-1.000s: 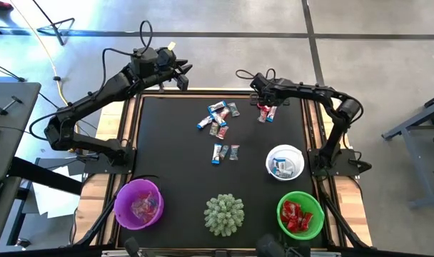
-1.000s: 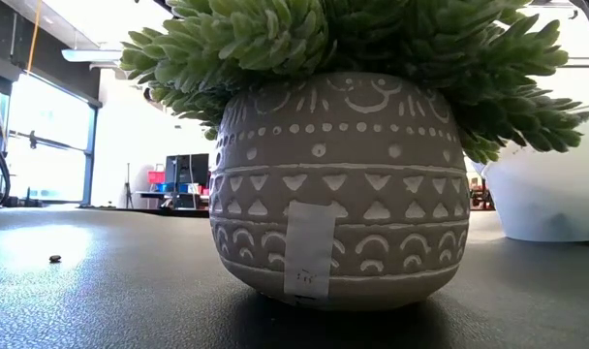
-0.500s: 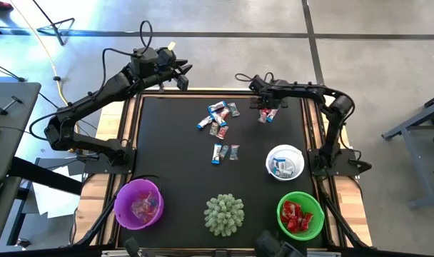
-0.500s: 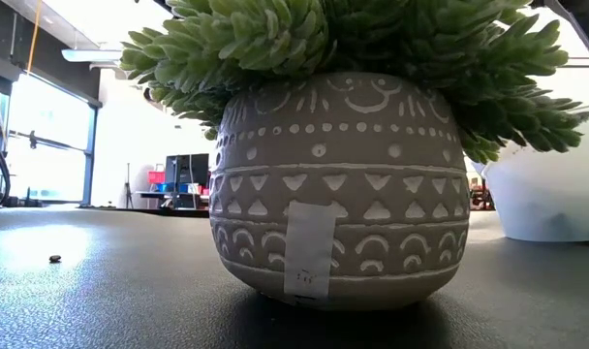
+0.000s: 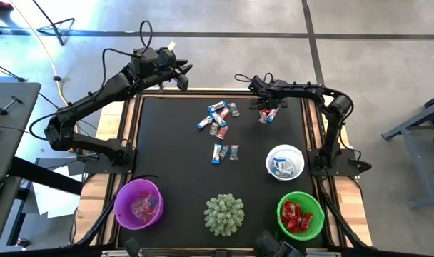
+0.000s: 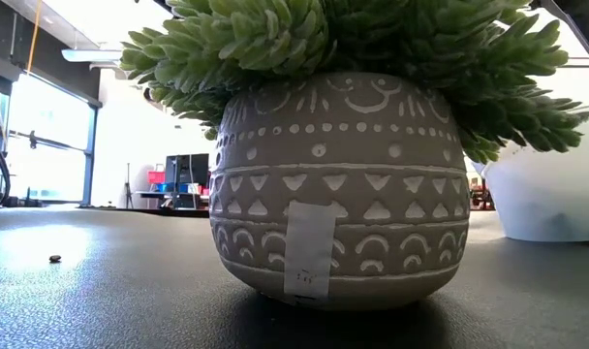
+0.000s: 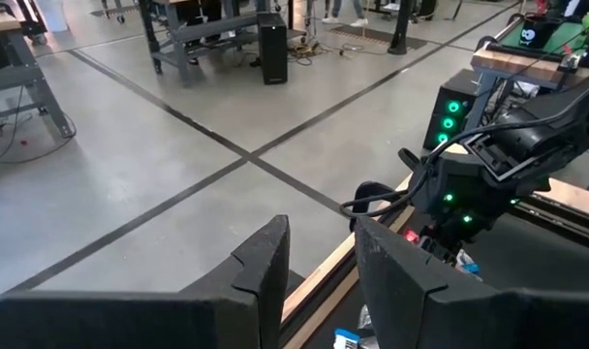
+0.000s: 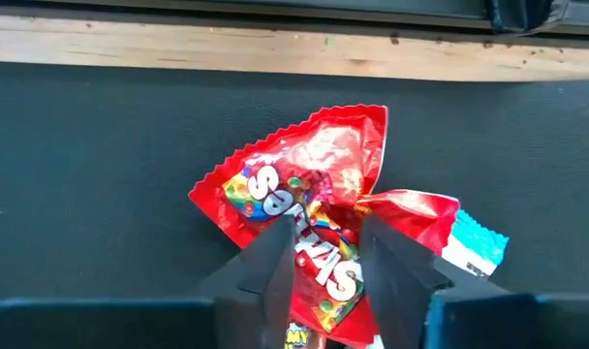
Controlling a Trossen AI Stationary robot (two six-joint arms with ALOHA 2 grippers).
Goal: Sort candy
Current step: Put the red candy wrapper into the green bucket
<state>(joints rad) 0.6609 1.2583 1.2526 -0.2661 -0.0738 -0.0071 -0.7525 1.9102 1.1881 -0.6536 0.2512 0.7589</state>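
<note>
Two red candy packets [image 8: 304, 184] lie overlapping on the black mat near its far right corner, and a blue-and-white candy [image 8: 477, 242] peeks out beside them. My right gripper [image 8: 325, 267] points down onto the nearer red packet, its fingers a little apart with the packet's middle between them; it also shows from above [image 5: 265, 106]. More candy [image 5: 218, 118] lies scattered mid-table. My left gripper [image 5: 181, 77] hangs raised over the far left corner, open [image 7: 322, 271] and holding nothing. My right gripper comes from above, pointing steeply down, with one finger [image 8: 273, 262] on each side of the printed middle [image 8: 324, 257] of the red packet. The packet lies flat on the mat. I cannot tell whether the fingers touch it.
A purple bowl and a green bowl [image 5: 300, 214] stand along the near side, with a white bowl behind the green one, each holding candy. A spiky green plant [image 5: 224, 214] stands between them; its patterned pot [image 6: 338, 184] fills the low view. A wooden rim [image 8: 275, 44] borders the mat.
My right gripper has sunk toward the red candy at the far right of the mat. The candy has not moved.
</note>
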